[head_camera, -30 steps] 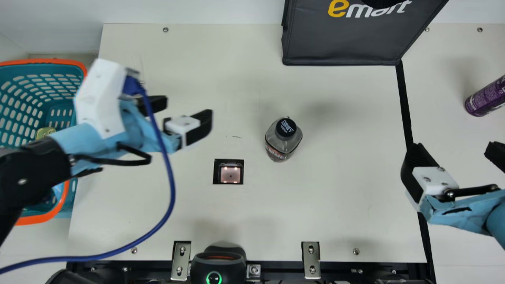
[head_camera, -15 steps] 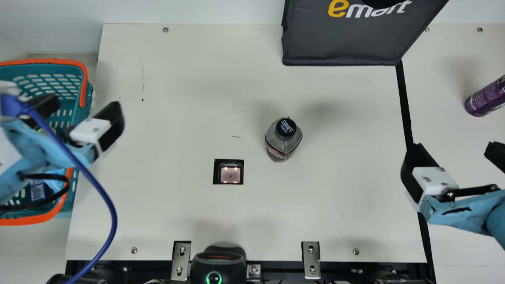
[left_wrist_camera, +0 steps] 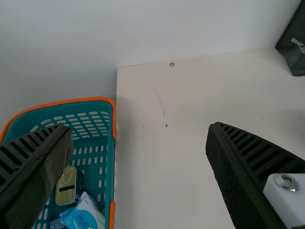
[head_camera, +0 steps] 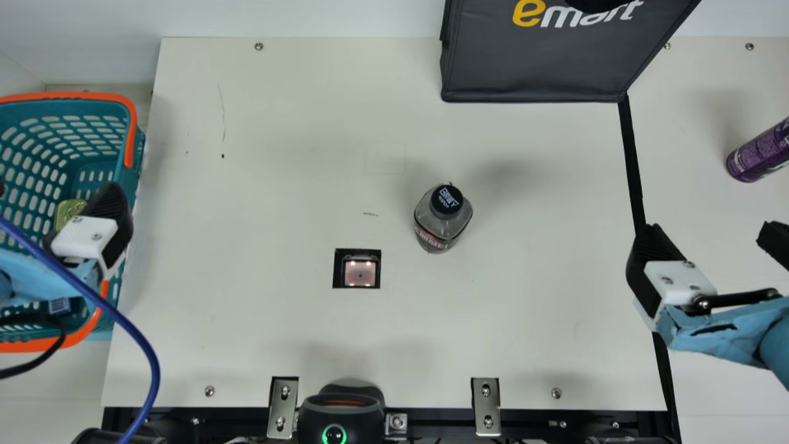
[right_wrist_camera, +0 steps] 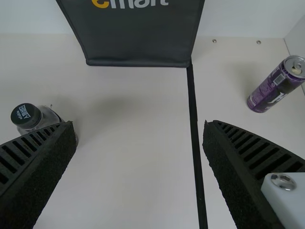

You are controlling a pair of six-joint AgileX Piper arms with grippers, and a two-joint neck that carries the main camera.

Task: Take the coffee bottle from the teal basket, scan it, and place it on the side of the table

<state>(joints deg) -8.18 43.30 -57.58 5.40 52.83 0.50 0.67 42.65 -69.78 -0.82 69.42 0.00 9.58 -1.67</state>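
Cream table (head_camera: 277, 154) met a white wall (head_camera: 277, 15) at twelve o'clock, teal basket (head_camera: 130, 135) at nine, coffee bottle (head_camera: 441, 219) near the middle; left tool (head_camera: 57, 187) and right tool (head_camera: 710, 229) stood spread

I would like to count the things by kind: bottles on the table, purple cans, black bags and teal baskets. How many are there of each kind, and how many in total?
Bottle on the table: 1
Purple can: 1
Black bag: 1
Teal basket: 1
Total: 4
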